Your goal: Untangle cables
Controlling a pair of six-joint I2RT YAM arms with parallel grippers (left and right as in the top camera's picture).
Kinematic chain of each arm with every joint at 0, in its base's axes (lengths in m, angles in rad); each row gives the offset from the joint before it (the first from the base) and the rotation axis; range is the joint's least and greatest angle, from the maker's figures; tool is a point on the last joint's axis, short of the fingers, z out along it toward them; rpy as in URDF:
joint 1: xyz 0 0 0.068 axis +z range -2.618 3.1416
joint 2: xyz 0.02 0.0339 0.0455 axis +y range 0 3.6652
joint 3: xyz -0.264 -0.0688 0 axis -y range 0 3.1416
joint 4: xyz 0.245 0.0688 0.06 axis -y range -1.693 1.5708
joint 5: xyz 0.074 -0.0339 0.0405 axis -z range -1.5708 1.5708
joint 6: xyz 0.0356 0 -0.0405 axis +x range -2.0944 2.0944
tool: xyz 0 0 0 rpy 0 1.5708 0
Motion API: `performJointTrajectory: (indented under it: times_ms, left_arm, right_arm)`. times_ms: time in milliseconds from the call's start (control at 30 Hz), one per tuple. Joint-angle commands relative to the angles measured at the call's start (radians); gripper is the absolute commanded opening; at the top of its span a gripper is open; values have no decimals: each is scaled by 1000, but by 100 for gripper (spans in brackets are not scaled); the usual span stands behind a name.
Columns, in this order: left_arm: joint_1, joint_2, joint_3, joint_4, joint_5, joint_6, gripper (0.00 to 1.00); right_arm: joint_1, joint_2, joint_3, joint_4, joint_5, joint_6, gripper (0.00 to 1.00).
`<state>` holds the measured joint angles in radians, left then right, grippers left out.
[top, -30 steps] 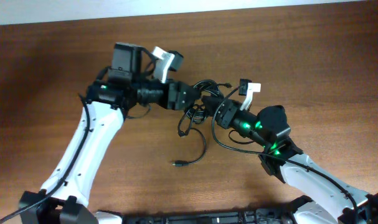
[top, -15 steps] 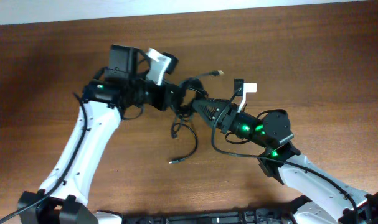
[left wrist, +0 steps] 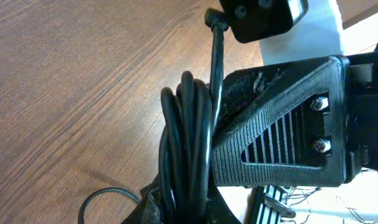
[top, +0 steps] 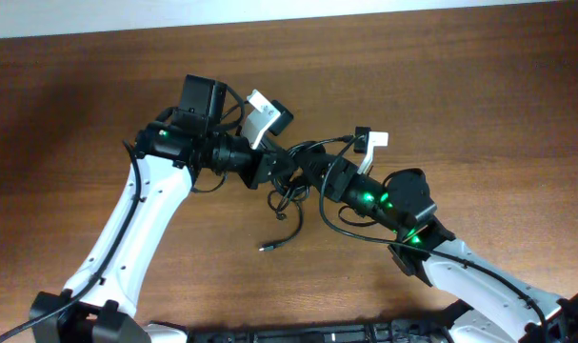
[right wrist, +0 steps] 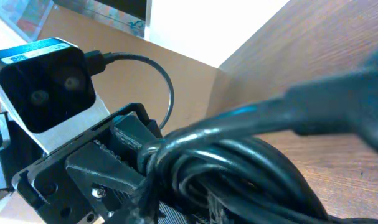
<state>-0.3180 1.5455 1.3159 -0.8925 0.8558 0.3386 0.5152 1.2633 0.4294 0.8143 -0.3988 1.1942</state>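
The cables (top: 287, 193) are a knot of thin black cords hanging between my two grippers at the middle of the table. One loose tail curves down to a small plug (top: 267, 249) hanging above the wood. My left gripper (top: 273, 171) comes in from the left and is shut on the cables (left wrist: 186, 140), which run as a tight bunch up from its jaws (left wrist: 186, 210). My right gripper (top: 306, 172) meets it from the right, almost tip to tip. In the right wrist view the cables (right wrist: 238, 165) fill the space at its jaws, and my right gripper (right wrist: 235, 196) is closing round them.
The brown wooden table (top: 479, 95) stretches out on all sides. The two grippers stand very close: the right arm's ribbed finger mount (left wrist: 282, 140) fills the left wrist view, and the left arm's camera block (right wrist: 44, 81) looms in the right wrist view.
My left gripper has shut on the bundle. My right gripper let go, opened wide, and is closing again on the cables nearer the left gripper. The hanging loops shifted slightly.
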Motion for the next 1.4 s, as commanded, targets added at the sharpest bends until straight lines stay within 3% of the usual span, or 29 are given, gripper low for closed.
performJointTrajectory:
  times_ms: [0,33,67,100,167,233,300,367,433,467,500,533,600,633,667,700,733,767,800,833,867,900,933,967,1033,1133,1233,1367]
  left_arm:
    - [-99,-14,-1,-89,160,61,9]
    - [-97,-14,-1,-137,150,85,17]
    - [-90,-14,0,-153,150,98,28]
    - [-58,-18,0,-153,150,98,51]
    - [28,-27,2,-154,151,97,57]
    - [86,-27,2,-167,151,93,42]
    - [90,-26,2,-161,137,94,51]
    - [90,-26,2,-155,87,93,64]
    - [90,-26,2,-120,86,93,96]
    - [90,-26,2,-89,53,57,99]
    - [90,-26,2,-29,-82,-101,99]
    - [90,-26,2,21,-262,-288,99]
    - [90,-26,2,58,-510,-561,99]
    - [90,-25,1,69,-521,-570,99]
    - [90,-19,-1,69,-520,-573,92]
    - [90,-3,-11,69,-520,-622,77]
    - [89,25,-30,69,-520,-704,72]
    - [84,60,-46,69,-518,-793,82]
    - [68,117,-61,74,-485,-854,99]
    - [48,173,-62,71,-458,-854,71]
    - [34,210,-63,69,-438,-890,52]
    - [20,244,-65,69,-422,-937,45]
    - [-9,303,-66,67,-414,-1010,31]
    - [-30,344,-66,66,-414,-1055,30]
    - [-57,387,-66,68,-414,-1111,39]
    - [-106,439,-68,84,-438,-1227,42]
    - [-117,453,-68,161,-438,-1251,47]
    - [-168,454,-71,165,-510,-1271,33]
  right_arm:
    - [-31,2,10,8,119,-22,15]
    - [-53,2,10,8,113,-21,4]
    - [-64,2,10,8,99,-22,4]
    - [-76,2,10,8,69,-22,4]
    - [-93,2,10,12,41,-21,4]
    - [-99,2,10,12,36,-21,4]
    - [-99,2,10,11,42,-21,4]
    - [-85,2,10,-30,167,-30,4]
    - [-21,30,11,-172,409,-279,4]
    - [17,74,15,-172,421,-366,9]
    - [38,97,34,-184,402,-388,72]
    - [48,93,65,-235,401,-476,99]
    - [35,46,167,-471,422,-583,98]
    - [19,12,226,-625,445,-597,99]
    - [-16,-31,290,-798,476,-596,99]
    - [-57,-72,326,-901,483,-596,99]
    - [-96,-117,331,-951,483,-596,99]
    - [-127,-153,331,-988,482,-596,98]
    - [-150,-175,331,-1022,482,-596,99]
    - [-158,-178,331,-1052,483,-596,98]
    - [-158,-178,331,-1078,482,-596,99]
    - [-158,-178,331,-1103,483,-596,99]
    - [-158,-178,331,-1126,483,-596,99]
    - [-158,-178,331,-1134,483,-596,99]
    - [-158,-177,331,-1136,483,-596,99]
    - [-158,-177,331,-1138,483,-596,98]
    - [-158,-177,331,-1152,483,-596,99]
    - [-158,-177,331,-1152,482,-596,98]
